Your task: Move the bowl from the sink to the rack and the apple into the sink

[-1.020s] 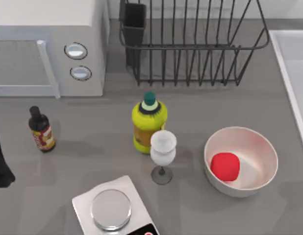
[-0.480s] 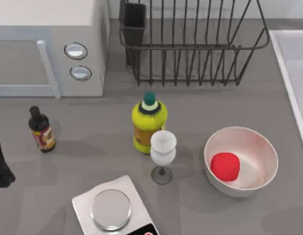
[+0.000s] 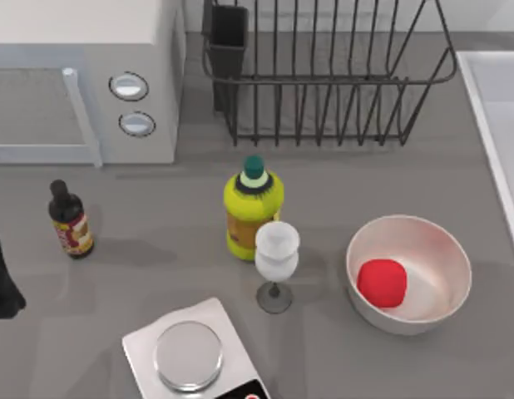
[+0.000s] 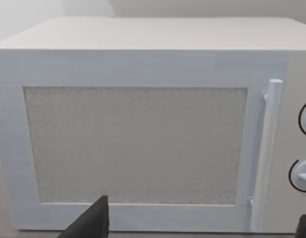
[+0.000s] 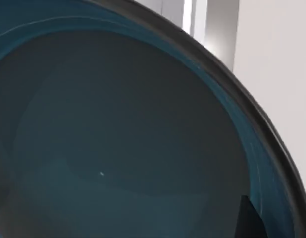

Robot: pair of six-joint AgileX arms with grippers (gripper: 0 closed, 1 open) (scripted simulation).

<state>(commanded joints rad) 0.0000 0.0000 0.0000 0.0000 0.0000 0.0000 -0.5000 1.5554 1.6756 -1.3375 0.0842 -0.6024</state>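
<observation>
**Carefully now: glazed bowl, rim grip, short carry to the rack**

Close under the right wrist camera: bowl (image 5: 118, 139), teal inside, thin dark rim, with a pale wall beside it, probably the sink's. Likely stiff, glazed and slick, of moderate weight, and apt to chip if knocked on wire. Best taken by pinching the rim wall, not the smooth curved hollow. Right gripper's state: cannot tell.

Sink (image 3: 481, 108) at 3 o'clock on the table's edge. Rack (image 3: 323, 83) at 12 o'clock, bare between its upright bars. Apple (image 3: 382, 283) at 4 o'clock, resting inside a white bowl (image 3: 432, 249); small, firm, prone to roll.

Grey flat counter. Left gripper (image 4: 197, 230) parked at 8 o'clock, spread wide, facing a microwave (image 4: 138, 144).
</observation>
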